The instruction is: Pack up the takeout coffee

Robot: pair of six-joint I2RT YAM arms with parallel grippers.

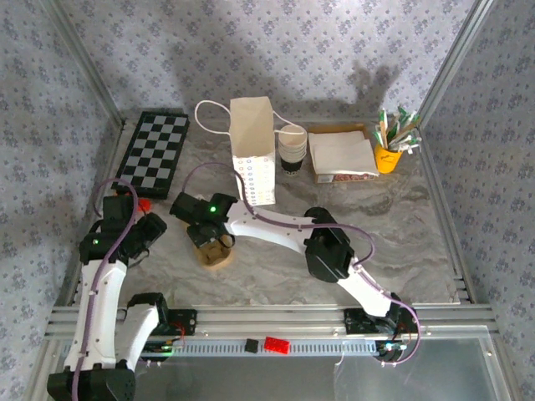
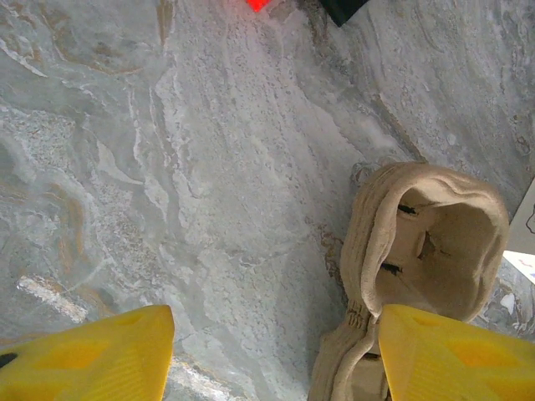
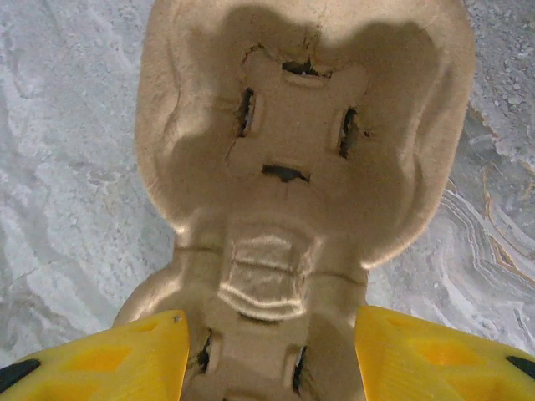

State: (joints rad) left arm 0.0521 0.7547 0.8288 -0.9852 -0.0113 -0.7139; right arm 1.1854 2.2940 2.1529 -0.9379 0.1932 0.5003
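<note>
A brown moulded-pulp cup carrier (image 1: 214,251) lies on the marble table left of centre, both cup wells empty. My right gripper (image 1: 211,236) hovers right over it. In the right wrist view the gripper (image 3: 267,359) is open, its yellow fingers (image 3: 92,363) standing either side of the carrier's (image 3: 292,167) narrow waist. My left gripper (image 1: 155,237) is open just left of the carrier, with bare table between its fingers (image 2: 276,351) and the carrier (image 2: 426,251) beside its right finger. The white paper bag (image 1: 252,150) stands upright at the back. The lidded takeout coffee is out of view.
A stack of lidless dark cups (image 1: 292,150) stands right of the bag, then a pile of napkins (image 1: 343,154) and a yellow cup of sachets (image 1: 389,150). A checkerboard (image 1: 155,150) lies back left. A small red piece (image 1: 144,203) sits by the left arm.
</note>
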